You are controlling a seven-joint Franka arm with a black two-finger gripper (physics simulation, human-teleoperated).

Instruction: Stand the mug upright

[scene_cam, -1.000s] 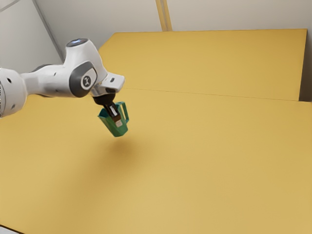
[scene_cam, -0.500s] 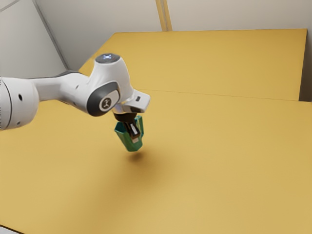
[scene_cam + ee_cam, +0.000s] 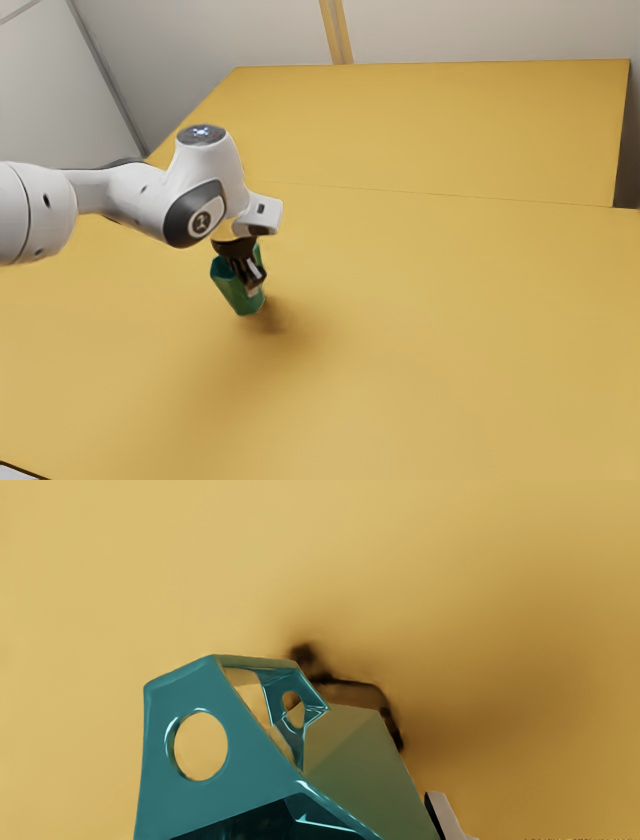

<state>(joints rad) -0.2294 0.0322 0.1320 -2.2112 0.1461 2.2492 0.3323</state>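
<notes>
Near the middle of the exterior view's left half, my gripper points down at a slant, shut on the green-blue mug. The mug leans, its opening up toward the exterior view's left and its base low over the table; whether the base touches the surface I cannot tell. In the wrist view, the faceted mug shows its wall and a wide handle piece with a round hole. One fingertip of the gripper lies against the mug's outer side there; the other is hidden by the mug.
The yellow table spreads around the mug, with a thin seam across its far part. A dark shadow falls beside the mug's base. Pale walls stand beyond the table's far edge.
Held in my gripper, the mug first moved down and toward the exterior view's right, then back somewhat toward its left and slightly lower. My hand has turned a little.
</notes>
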